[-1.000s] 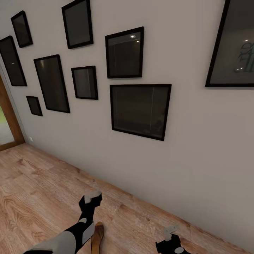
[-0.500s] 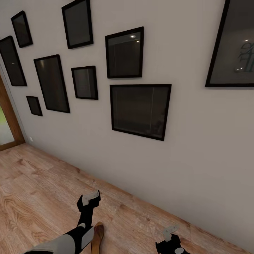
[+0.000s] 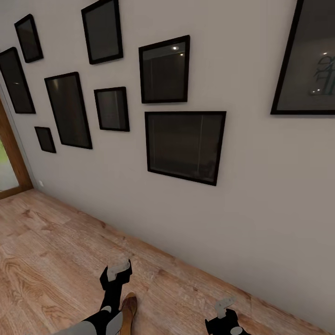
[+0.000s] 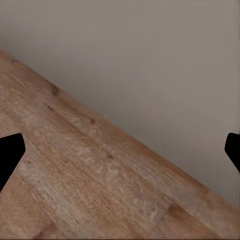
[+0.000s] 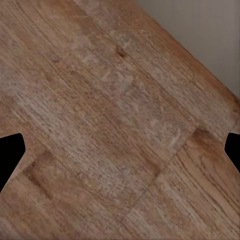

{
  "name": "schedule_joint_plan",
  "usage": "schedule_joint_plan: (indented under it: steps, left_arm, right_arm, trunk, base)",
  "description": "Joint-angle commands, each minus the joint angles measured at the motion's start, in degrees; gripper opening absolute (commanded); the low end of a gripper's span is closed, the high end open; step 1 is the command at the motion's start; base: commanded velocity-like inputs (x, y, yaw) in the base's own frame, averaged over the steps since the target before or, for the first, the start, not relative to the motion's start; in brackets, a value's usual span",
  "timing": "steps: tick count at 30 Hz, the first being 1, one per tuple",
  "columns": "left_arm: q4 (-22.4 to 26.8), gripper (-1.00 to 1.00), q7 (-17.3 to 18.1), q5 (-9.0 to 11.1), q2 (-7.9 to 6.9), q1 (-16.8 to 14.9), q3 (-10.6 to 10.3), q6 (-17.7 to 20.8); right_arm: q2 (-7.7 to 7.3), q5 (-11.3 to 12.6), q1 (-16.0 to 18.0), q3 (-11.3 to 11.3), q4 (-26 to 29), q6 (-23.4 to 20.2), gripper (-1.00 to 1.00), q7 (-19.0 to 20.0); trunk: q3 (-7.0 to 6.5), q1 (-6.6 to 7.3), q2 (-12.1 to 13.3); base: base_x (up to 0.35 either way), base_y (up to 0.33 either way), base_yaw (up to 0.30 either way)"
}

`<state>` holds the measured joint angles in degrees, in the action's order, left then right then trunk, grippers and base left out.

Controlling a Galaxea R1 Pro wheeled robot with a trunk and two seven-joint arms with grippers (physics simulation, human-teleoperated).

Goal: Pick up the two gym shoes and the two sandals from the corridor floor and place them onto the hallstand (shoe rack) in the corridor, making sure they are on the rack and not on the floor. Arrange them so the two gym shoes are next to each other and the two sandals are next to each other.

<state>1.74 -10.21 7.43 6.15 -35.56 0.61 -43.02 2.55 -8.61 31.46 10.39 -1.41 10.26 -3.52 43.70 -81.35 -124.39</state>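
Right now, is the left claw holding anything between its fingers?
No, the left wrist view shows the left gripper with fingers wide apart and just wood floor between them.

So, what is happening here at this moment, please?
A two-armed robot stands in a corridor, facing a grey wall hung with black picture frames. Its left gripper hangs low over the light brown wood-plank floor, fingers wide apart and empty. A flat brown leather sandal lies on the floor just beside that arm. The right gripper is also open and holds nothing.
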Motion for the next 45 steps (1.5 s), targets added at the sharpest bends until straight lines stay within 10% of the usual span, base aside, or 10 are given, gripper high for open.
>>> schedule_joint_plan:
  steps: [1, 6, 11, 17, 45]
  left_arm:
    - [0.0, 1.0, 0.0, 0.0, -0.02, 0.1, 0.0, 0.0]
    - [0.0, 1.0, 0.1, -0.6, 0.74, 2.9, -0.2, -0.4]
    - [0.1, 1.0, -0.1, -10.4, 1.81, 7.2, -0.3, -12.2]
    - [0.1, 1.0, -0.2, -14.1, 1.83, 7.9, -0.3, -17.0]
    - [0.4, 1.0, -0.1, -14.9, -0.49, 8.1, 0.3, -15.2]
  right_arm:
    - [0.0, 0.0, 0.0, 0.0, 0.0, 0.0, 1.0, 0.0]
    - [0.0, 0.0, 0.0, 0.0, 0.0, 0.0, 1.0, 0.0]
    - [0.0, 0.0, 0.0, 0.0, 0.0, 0.0, 1.0, 0.0]
    - [0.0, 0.0, 0.0, 0.0, 0.0, 0.0, 1.0, 0.0]
    - [-0.05, 0.0, 0.0, 0.0, 0.0, 0.0, 1.0, 0.1]
  trunk:
    - [0.0, 0.0, 0.0]
    - [0.0, 0.0, 0.0]
    - [0.0, 0.0, 0.0]
    - [0.0, 0.0, 0.0]
    - [0.0, 0.0, 0.0]
  base:
    - [0.0, 0.0, 0.0]
    - [0.0, 0.0, 0.0]
    - [0.0, 0.0, 0.0]
    - [0.0, 0.0, 0.0]
    - [0.0, 0.0, 0.0]
